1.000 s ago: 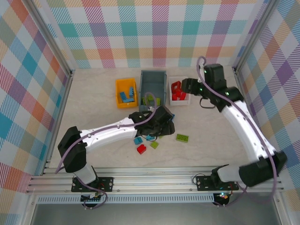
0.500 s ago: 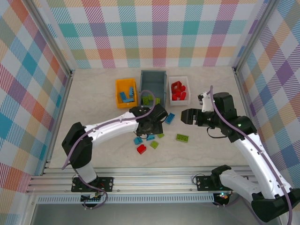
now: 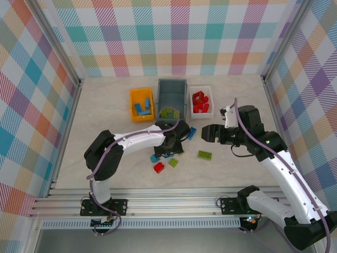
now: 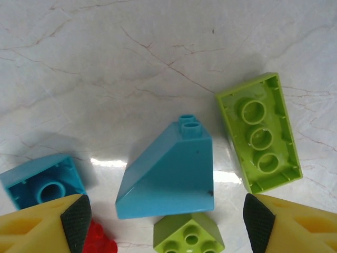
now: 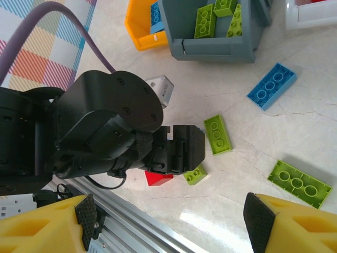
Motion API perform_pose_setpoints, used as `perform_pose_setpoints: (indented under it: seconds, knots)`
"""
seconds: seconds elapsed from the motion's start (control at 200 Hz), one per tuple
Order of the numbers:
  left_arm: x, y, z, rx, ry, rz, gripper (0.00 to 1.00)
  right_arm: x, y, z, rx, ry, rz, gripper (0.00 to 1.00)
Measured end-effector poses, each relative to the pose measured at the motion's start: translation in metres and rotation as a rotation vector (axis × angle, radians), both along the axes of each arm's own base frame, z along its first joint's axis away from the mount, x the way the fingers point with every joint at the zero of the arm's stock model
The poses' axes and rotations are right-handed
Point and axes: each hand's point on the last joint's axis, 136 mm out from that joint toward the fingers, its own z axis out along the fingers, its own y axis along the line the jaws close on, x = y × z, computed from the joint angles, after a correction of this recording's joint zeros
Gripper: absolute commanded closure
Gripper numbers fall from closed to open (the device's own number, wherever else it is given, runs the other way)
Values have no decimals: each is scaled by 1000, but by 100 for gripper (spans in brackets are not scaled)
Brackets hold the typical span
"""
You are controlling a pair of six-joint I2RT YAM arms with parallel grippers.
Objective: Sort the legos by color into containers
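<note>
Loose legos lie mid-table: a blue sloped brick [image 4: 168, 176], an upturned lime brick [image 4: 259, 134], a small lime brick [image 4: 189, 234], a blue brick [image 4: 42, 182] and a red one [image 4: 100, 241]. My left gripper [image 4: 166, 221] hangs open just above them, jaws either side of the blue slope and holding nothing. Over the table to their right, my right gripper [image 3: 208, 133] is open and empty. At the back stand the containers: the orange bin [image 3: 141, 104] with blue bricks, the grey-blue bin [image 3: 172, 95] with lime ones, the white tray [image 3: 200, 101] with red ones.
A flat blue brick [image 3: 190, 133] lies between the two grippers. A lime plate [image 3: 205, 155] and a red brick [image 3: 158, 167] lie nearer the front. The left arm's black wrist [image 5: 116, 132] stands close in front of my right gripper [image 5: 171, 219]. A metal rail [image 3: 174, 203] runs along the near edge.
The right arm swung from over the white tray down to mid-table. The left gripper shifted slightly over the brick cluster. Both grippers opened wider.
</note>
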Motion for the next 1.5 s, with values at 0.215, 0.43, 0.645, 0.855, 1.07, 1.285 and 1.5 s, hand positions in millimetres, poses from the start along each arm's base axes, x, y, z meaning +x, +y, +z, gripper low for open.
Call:
perform_pose_setpoints:
  seconds: [0.215, 0.43, 0.645, 0.855, 1.07, 1.285, 1.5]
  knots:
    - [-2, 0, -15, 3, 22, 21, 28, 0, 0, 0, 3, 3, -2, 24]
    - [-2, -2, -26, 9, 29, 31, 37, 0, 0, 0, 4, 5, -4, 24]
    - [0, -3, -34, 13, 29, 32, 55, 0, 0, 0, 3, 5, -4, 24]
    - [3, 7, -19, 34, -18, 30, 59, -2, 2, 1, 12, 8, 7, 24]
    - [25, 39, 63, -29, -150, 48, 59, -9, 20, -1, -18, -3, 89, 25]
    - [115, 119, 133, -98, -296, 186, 59, -18, 85, -3, -76, -87, 277, 25]
    - [205, 150, 116, -82, -289, 188, 58, 5, 136, 3, -41, -221, 292, 25]
